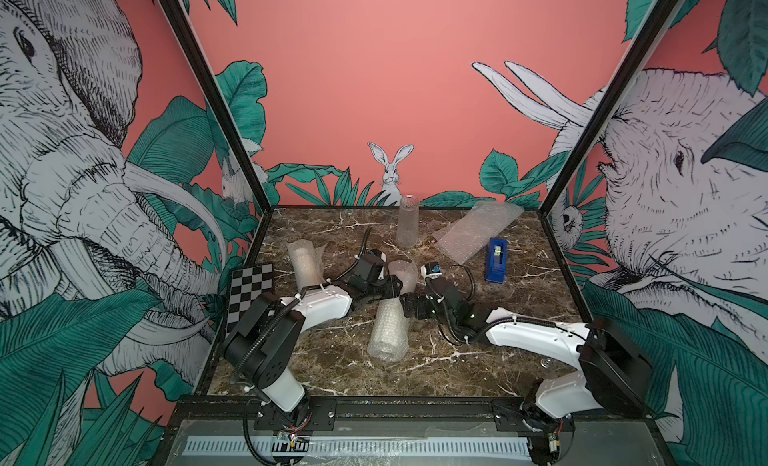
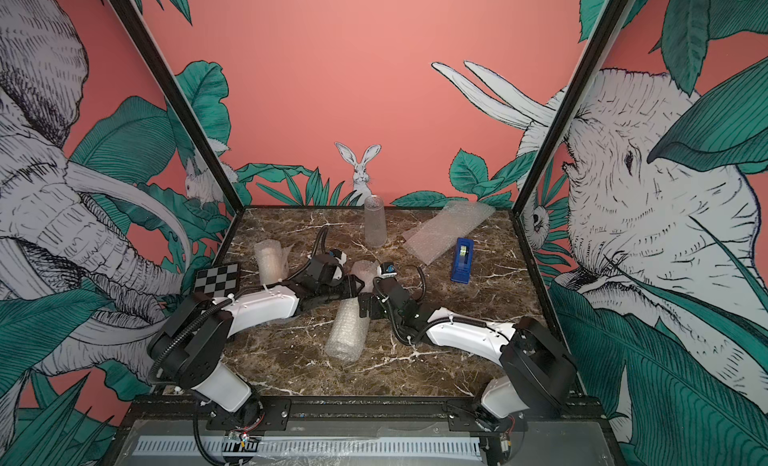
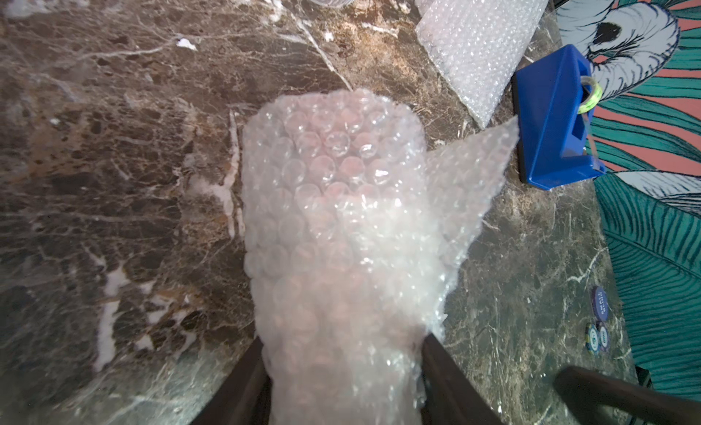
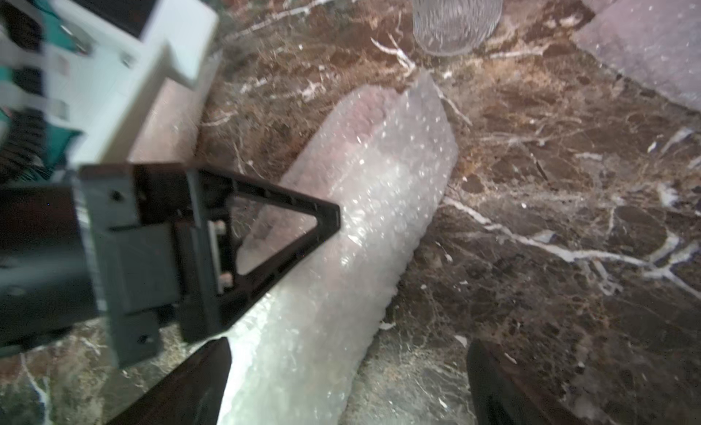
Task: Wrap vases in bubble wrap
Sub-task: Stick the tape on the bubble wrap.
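A vase rolled in bubble wrap [image 1: 388, 331] [image 2: 347, 333] lies mid-table. My left gripper [image 1: 395, 286] [image 3: 343, 366] is shut on its middle, and one loose flap [image 3: 474, 169] of the wrap stands out sideways. My right gripper [image 1: 409, 306] [image 4: 349, 385] is open just beside it; the roll [image 4: 341, 252] runs past one finger [image 4: 189, 385]. A second wrapped vase [image 1: 305, 262] lies at the back left. The clear glass vase [image 1: 406, 220] [image 4: 455, 21] stands bare at the back. A flat bubble wrap sheet [image 1: 478, 231] [image 3: 478, 43] lies at the back right.
A blue tape dispenser [image 1: 496, 260] [image 3: 550, 116] stands right of the sheet. A checkerboard card [image 1: 249, 293] leans at the left wall. Small round chips [image 3: 599, 328] lie by the right wall. Printed walls close the table on three sides.
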Robot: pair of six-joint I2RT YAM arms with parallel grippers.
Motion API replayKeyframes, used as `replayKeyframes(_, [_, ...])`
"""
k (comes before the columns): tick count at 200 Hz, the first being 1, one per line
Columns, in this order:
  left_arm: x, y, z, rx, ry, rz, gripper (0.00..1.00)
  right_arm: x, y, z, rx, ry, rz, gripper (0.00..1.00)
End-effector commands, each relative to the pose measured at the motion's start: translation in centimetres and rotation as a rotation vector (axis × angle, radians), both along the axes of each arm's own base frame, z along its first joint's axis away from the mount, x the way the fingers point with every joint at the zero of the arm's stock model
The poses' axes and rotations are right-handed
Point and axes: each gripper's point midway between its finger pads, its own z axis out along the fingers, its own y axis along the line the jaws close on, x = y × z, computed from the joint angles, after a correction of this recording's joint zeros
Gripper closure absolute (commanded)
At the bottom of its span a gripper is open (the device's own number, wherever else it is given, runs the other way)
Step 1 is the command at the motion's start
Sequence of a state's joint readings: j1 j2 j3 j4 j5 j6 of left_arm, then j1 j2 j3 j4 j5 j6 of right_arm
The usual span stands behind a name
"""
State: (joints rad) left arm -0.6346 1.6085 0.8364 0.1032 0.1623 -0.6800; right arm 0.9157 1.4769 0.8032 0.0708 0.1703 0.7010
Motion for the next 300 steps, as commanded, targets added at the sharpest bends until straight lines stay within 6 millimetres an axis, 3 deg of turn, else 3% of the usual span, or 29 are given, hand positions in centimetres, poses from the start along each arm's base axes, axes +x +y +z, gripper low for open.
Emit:
replayKeyframes(1, [-1.4, 0.7, -1.5, 0.061, 0.069, -0.005, 0.79, 0.1, 0.5, -0.5, -0.032, 0.017, 0.016, 0.01])
replayKeyframes(60, [-1.6, 1.0, -2.3, 0.077, 0.090, 0.004, 0.79, -0.9, 1.9, -1.5, -0.029, 0.048, 0.054, 0.01])
replayKeyframes(124, [-1.5, 1.2, -2.6, 0.094, 0.094, 0.013, 0.79, -2.1, 2.3, -1.7, -0.042, 0.051, 0.073, 0.01])
replayKeyframes(186, [-1.6, 1.6, -2.8, 0.107, 0.099, 0.022, 0.79, -3.0, 4.1, -1.5, -0.047, 0.052, 0.122, 0.02])
replayKeyframes(230, [-1.7, 1.6, -3.1, 0.112, 0.106, 0.024, 0.79, -2.9, 2.8, 1.3, -0.008, 0.007, 0.098, 0.01])
replayKeyframes(265, [-1.6, 1.7, -3.1, 0.116, 0.103, 0.025, 0.79, -3.1, 2.6, 1.9, 0.042, 0.029, 0.101, 0.14])
replayKeyframes(300, [-1.6, 1.6, -3.1, 0.113, 0.106, 0.023, 0.79, -3.5, 4.1, 0.4, 0.080, 0.085, 0.126, 0.27])
